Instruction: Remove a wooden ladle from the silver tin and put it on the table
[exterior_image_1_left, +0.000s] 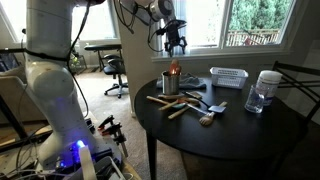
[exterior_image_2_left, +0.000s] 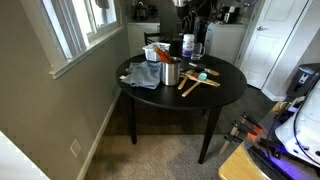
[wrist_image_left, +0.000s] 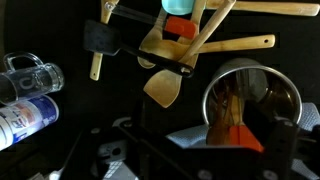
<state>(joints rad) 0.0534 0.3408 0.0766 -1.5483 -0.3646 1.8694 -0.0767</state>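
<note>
Above the small shiny silver cylindrical tin (exterior_image_1_left: 170, 84), the robot's dark hand (exterior_image_1_left: 175, 42) hangs in the air, well clear of the rim and touching nothing. Its fingers are wide apart, and nothing shows between them. The tin stands upright on the large round dark-topped desk (exterior_image_1_left: 245, 135), and the wrist view looks straight down into it: a light wooden ladle handle (wrist_image_left: 232, 110) leans inside against the wall, with something orange next to it. So the lift has not begun and the ladle is not yet out. A loose scatter of pale wooden spoons and spatulas (exterior_image_1_left: 178, 104) lies on the desk just beside the tin. A white slotted plastic basket (exterior_image_1_left: 228, 77) and a blue-labelled jar with a white lid (exterior_image_1_left: 265, 90) sit farther off. By my reading everything is left to do: drop down, pinch the handle, draw it up and out, then lay it on a bare patch of desk.
</note>
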